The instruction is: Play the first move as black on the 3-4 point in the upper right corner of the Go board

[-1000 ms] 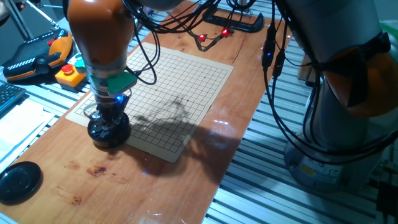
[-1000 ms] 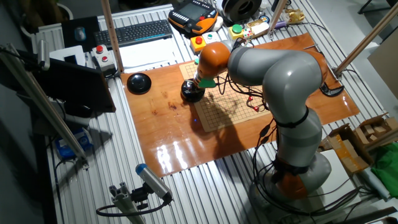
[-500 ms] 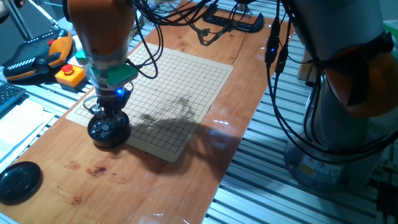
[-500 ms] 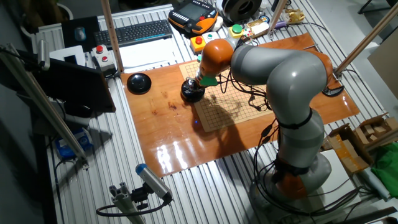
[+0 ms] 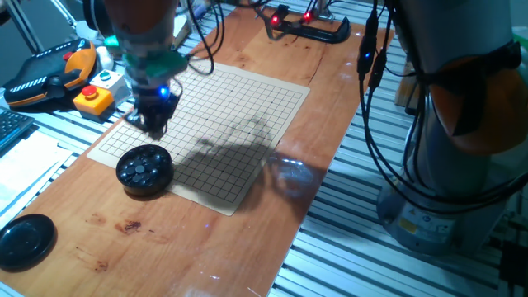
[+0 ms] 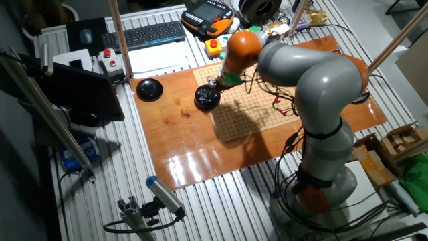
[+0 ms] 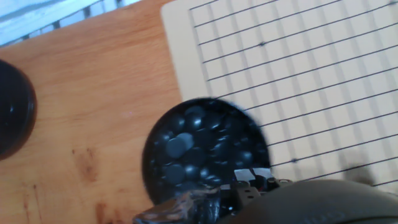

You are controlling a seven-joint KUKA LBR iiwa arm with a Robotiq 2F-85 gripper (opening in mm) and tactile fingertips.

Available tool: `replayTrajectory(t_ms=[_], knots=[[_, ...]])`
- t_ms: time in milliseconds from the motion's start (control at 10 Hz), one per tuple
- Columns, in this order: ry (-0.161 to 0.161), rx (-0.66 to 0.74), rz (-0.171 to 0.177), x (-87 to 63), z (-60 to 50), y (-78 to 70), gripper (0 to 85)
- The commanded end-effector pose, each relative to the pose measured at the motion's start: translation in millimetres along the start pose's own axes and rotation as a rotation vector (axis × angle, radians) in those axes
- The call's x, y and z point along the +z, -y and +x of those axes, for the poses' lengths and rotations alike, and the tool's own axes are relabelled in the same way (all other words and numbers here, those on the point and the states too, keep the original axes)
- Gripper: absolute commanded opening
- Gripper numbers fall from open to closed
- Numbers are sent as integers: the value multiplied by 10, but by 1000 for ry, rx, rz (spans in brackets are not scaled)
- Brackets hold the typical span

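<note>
Lifted clear of the bowl of black stones [image 5: 144, 170], the gripper [image 5: 155, 125] now hangs above the Go board [image 5: 239, 115] near its left edge. Whether its fingers pinch a stone, I cannot tell; they are blurred.

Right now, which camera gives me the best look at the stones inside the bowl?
The hand view: it looks straight down into the bowl and separate black stones show. One fixed view shows the bowl as a dark disc with faint bumps; the other fixed view shows a small dark blob.
</note>
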State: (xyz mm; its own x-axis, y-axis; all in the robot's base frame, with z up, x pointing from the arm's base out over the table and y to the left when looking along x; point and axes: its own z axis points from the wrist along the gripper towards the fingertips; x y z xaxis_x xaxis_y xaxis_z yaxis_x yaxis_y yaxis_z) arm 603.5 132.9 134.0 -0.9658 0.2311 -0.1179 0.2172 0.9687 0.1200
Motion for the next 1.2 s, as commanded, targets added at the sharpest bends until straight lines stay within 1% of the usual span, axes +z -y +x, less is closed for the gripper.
replayTrajectory(t_ms=[0, 100, 300, 700, 1100], knots=[[-6, -8, 20, -35, -32, 118, 7], [-15, -17, 43, -61, -47, 207, 7], [-30, -37, 55, -59, -60, 428, 7], [-37, -45, 56, -19, -21, 786, 7], [-40, -39, 62, 46, 40, 1049, 7]])
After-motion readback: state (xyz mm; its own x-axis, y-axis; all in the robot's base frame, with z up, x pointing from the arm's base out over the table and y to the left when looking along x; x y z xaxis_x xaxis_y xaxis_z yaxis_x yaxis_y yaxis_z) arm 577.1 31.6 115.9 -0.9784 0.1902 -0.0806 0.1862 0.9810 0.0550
